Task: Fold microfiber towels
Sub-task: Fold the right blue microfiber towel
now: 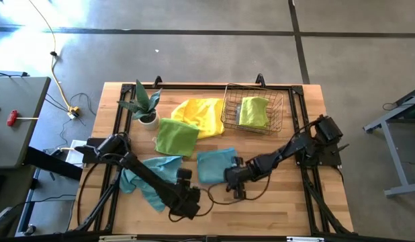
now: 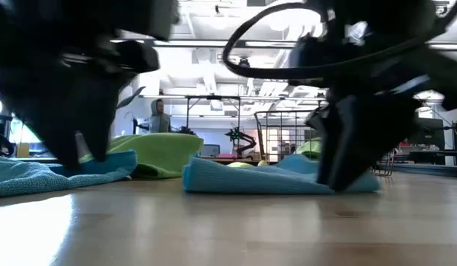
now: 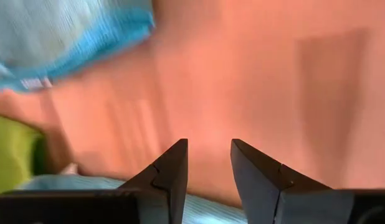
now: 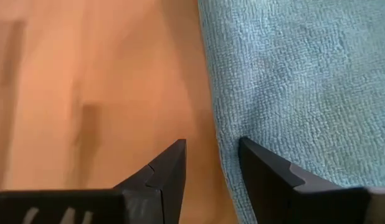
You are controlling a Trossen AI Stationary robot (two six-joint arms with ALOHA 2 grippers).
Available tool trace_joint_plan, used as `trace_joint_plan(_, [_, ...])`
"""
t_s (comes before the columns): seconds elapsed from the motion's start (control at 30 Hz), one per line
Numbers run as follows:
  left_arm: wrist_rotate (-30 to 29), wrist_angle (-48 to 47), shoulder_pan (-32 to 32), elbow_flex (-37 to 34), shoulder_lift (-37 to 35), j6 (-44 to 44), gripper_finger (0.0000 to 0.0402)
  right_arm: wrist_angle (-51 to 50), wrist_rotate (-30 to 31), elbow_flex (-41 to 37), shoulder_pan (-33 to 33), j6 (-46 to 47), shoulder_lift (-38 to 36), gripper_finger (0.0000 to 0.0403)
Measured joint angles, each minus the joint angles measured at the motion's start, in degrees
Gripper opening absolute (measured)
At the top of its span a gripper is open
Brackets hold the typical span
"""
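Observation:
A folded teal towel (image 1: 213, 165) lies flat mid-table, and a second, rumpled teal towel (image 1: 148, 178) lies to its left. Behind them a lime green towel (image 1: 175, 136) overlaps a yellow towel (image 1: 199, 114). My right gripper (image 4: 211, 149) is open and points steeply down at the folded teal towel's near right edge (image 4: 220, 134), one finger over the cloth and one over bare wood. My left gripper (image 3: 208, 149) is open over bare wood near the table's front edge (image 1: 187, 200), between the two teal towels, with nothing between its fingers. My right gripper stands astride the folded teal towel's edge (image 4: 225, 155), coming slanting from above. Whether a fingertip (image 4: 261, 162) touches the cloth, I cannot tell. The towel lies flat on the table.
A wire basket (image 1: 227, 107) at the back right holds another green towel (image 1: 253, 111). A small potted plant (image 1: 146, 104) stands at the back left. Bare wood (image 1: 281, 202) lies along the front right of the table.

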Motion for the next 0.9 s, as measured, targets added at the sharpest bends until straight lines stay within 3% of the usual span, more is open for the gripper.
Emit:
trace_joint_plan(0.3, [0.1,1.1,-2.1,0.0,0.0,-0.8,0.0110,-7.7,1.6,-0.1,7.8,5.8,-6.6,0.0139])
trace_joint_plan(0.4, [-3.2,3.3,-1.1,0.0,0.0,0.7,0.0110,-8.4,7.3,-0.1,10.1,14.8,-10.1,0.0139])
trace_joint_plan(0.63, [-8.0,14.5,4.0,0.0,0.0,13.3,0.0110,-11.9,29.9,-0.1,14.4,40.5,-8.9,0.0139])
trace_joint_plan(0.77, [-5.7,23.6,8.4,0.0,0.0,17.4,0.0110,-11.5,34.9,-0.1,14.5,50.9,-5.6,0.0139])
trace_joint_plan(0.9, [-1.9,32.1,11.9,-2.7,0.0,16.0,0.0110,-11.2,34.6,-0.1,14.6,55.9,-2.1,0.0139])
